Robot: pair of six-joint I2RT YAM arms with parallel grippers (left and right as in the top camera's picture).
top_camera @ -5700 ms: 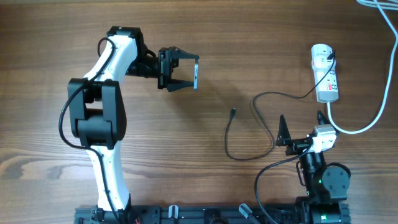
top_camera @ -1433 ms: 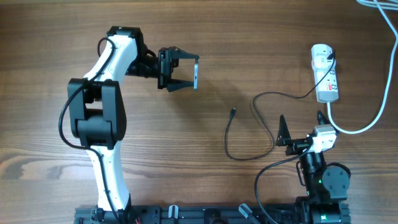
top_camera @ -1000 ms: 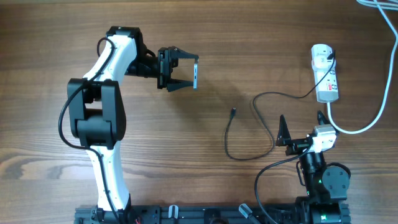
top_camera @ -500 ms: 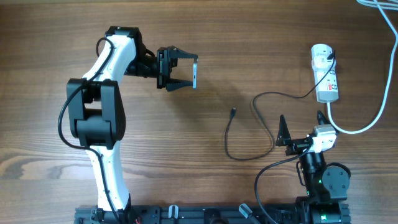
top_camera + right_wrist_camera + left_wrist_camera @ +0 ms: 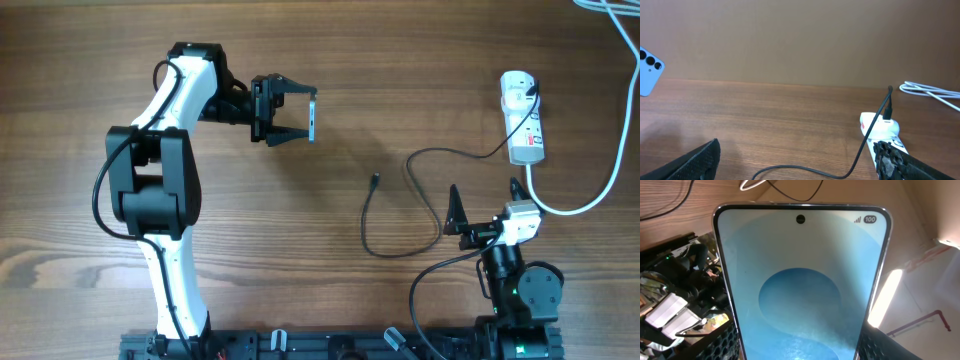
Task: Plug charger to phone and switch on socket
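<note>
My left gripper (image 5: 300, 118) is shut on the phone (image 5: 314, 116), held on edge above the table at the upper middle. In the left wrist view the phone's blue screen (image 5: 800, 290) fills the frame between the jaws. The phone's pale back with camera lenses shows at far left of the right wrist view (image 5: 649, 70). The black charger cable (image 5: 400, 215) loops on the table, its connector tip (image 5: 374, 181) lying free. Its other end is plugged into the white socket (image 5: 524, 122) at the right. My right gripper (image 5: 483, 205) is open and empty, raised near its base, just right of the cable loop.
A thick white cord (image 5: 600, 190) curves from the socket down and off the upper right edge. The robot bases and black rail (image 5: 330, 345) run along the front edge. The left arm (image 5: 165, 160) stretches over the left part of the table.
</note>
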